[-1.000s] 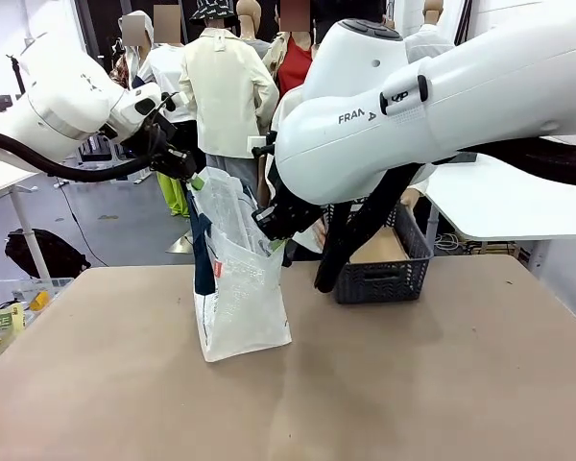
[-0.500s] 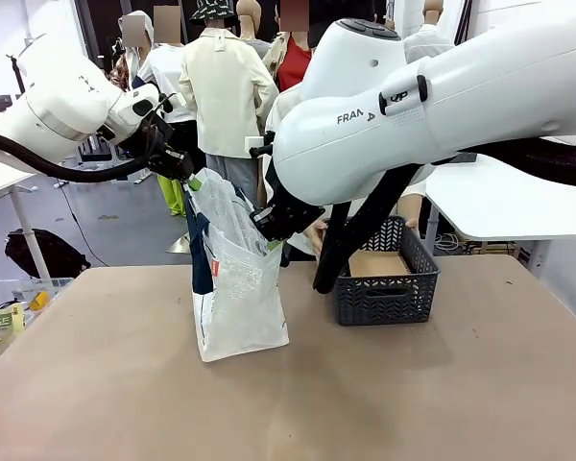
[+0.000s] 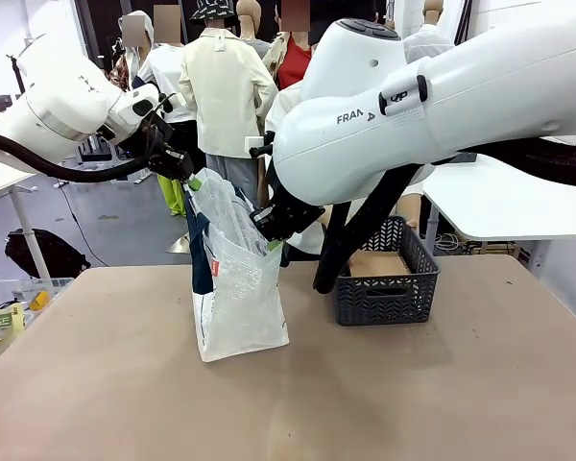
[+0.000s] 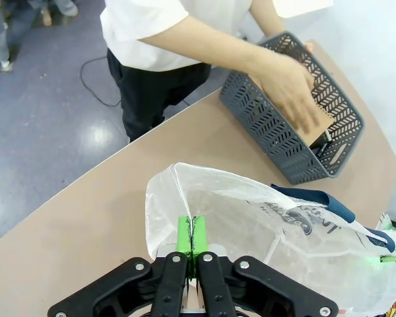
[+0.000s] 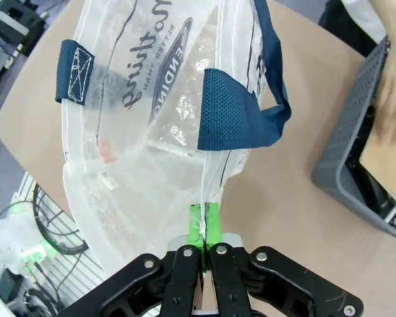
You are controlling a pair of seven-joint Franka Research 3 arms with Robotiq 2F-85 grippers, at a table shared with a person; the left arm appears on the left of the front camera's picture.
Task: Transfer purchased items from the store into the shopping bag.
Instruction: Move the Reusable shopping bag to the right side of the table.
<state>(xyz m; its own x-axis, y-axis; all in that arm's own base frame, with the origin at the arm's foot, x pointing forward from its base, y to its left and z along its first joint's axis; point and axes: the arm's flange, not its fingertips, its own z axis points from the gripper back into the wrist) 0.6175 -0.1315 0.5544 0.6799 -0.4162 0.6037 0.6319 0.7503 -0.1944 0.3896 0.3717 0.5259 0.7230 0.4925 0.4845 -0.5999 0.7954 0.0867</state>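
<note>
- Compared with one second ago, the basket [image 3: 389, 288] is now found nearer to the robot's side of the table [image 3: 442, 394] and a little more to the right. Since half a second ago it is hardly shifted.
- The bag [image 3: 238, 303] is seen standing on the table in almost the same place as before, left of the basket and apart from it. Its mouth is held open between the two arms.
- The left gripper [image 4: 191, 228] is still clenched on the bag's rim. In its wrist view the green pads [image 4: 183, 236] are pressed together with the thin plastic caught between them.
- The right gripper [image 5: 203, 221] is likewise kept closed on the opposite rim, just below a blue handle [image 5: 234, 109].
- In the front view the person is mostly hidden behind the right arm. In the left wrist view a hand [image 4: 287, 89] of the person is shown reached into the basket and laid on a tan item [image 4: 320, 125].
- The blue logo [image 4: 303, 221] is seen in the left wrist view. In the right wrist view, script print and a small red patch [image 5: 105, 150] are seen through the plastic.
- It cannot be told whether anything lies inside the bag.
</note>
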